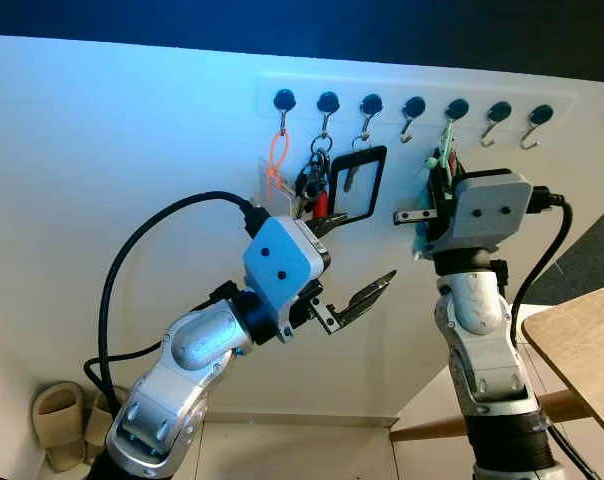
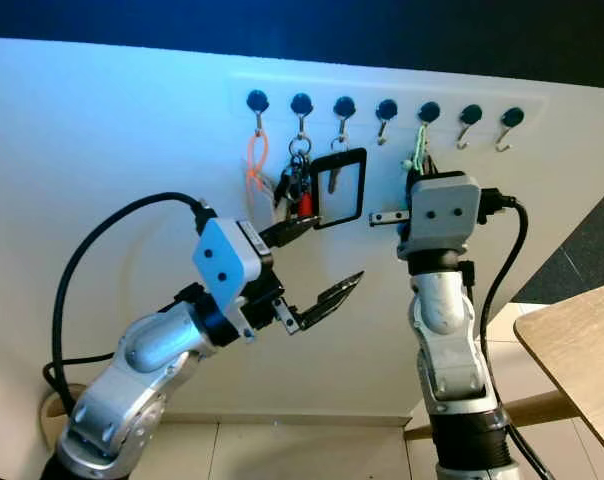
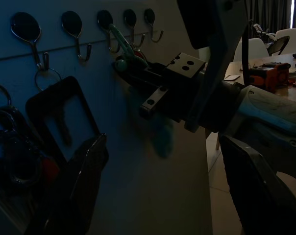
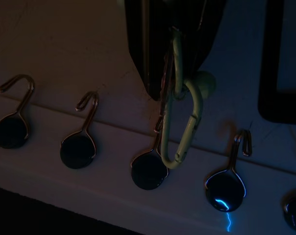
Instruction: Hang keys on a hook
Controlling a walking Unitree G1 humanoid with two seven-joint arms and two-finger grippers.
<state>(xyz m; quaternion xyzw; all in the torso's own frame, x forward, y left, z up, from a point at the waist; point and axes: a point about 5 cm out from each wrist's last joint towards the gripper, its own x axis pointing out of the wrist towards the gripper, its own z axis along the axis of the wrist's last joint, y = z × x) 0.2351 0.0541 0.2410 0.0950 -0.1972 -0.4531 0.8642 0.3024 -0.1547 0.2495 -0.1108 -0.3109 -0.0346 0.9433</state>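
Observation:
A white rack (image 1: 422,88) on the wall carries a row of metal hooks. My right gripper (image 1: 442,172) is raised just under the fifth hook (image 1: 455,110) and is shut on a pale green carabiner (image 4: 187,122) with keys. In the right wrist view the carabiner's tip lies against that hook (image 4: 155,147); whether it is looped over it I cannot tell. My left gripper (image 1: 354,260) stands open lower down, below the hung items, holding nothing. An orange carabiner (image 1: 276,155), a key bunch (image 1: 316,180) and a black frame tag (image 1: 360,183) hang on the first three hooks.
The fourth hook (image 1: 412,108) and the two hooks at the right end (image 1: 500,112) are bare. A wooden table (image 1: 582,340) juts in at the lower right. Slippers (image 1: 57,415) lie on the floor at the lower left. A black cable (image 1: 132,260) loops off my left arm.

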